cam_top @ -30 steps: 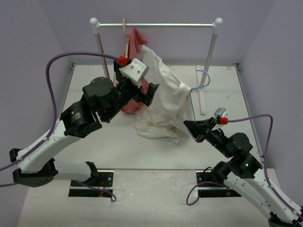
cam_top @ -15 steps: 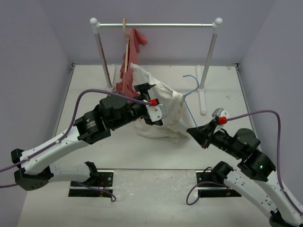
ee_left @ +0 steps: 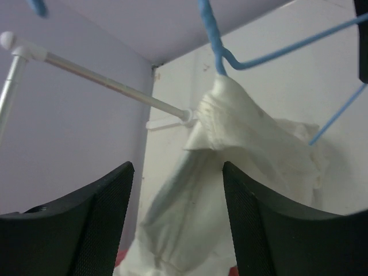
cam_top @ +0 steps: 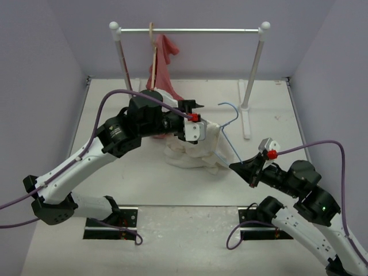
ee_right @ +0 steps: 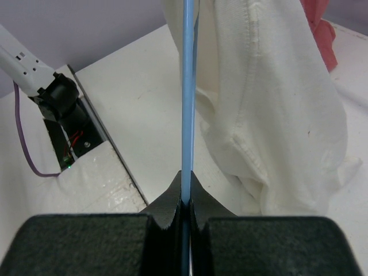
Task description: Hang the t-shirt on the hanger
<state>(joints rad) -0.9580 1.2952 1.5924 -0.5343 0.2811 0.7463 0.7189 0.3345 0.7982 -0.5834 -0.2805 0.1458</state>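
The cream t-shirt [cam_top: 187, 154] lies slumped on the table, one part of it bunched on the light-blue wire hanger [cam_top: 229, 112]. My left gripper [cam_top: 194, 106] hovers just above the shirt with its jaws open and empty. In the left wrist view the gripper [ee_left: 177, 167] faces the shirt [ee_left: 241, 129], which hangs off the hanger [ee_left: 217, 54] beyond the fingertips. My right gripper [cam_top: 239, 167] is shut on the hanger's lower wire. In the right wrist view the gripper [ee_right: 187, 192] pinches the wire [ee_right: 188, 86], with the shirt [ee_right: 270, 115] to its right.
A white clothes rack [cam_top: 190, 30] stands at the back, its right post and foot [cam_top: 247, 115] close to the hanger's hook. A red garment [cam_top: 164, 54] hangs from it on the left, behind my left arm; it also shows in the right wrist view [ee_right: 319, 29].
My left gripper came down with its jaws open; the shirt has slumped lower. My right gripper pulled the hanger back toward the near edge.
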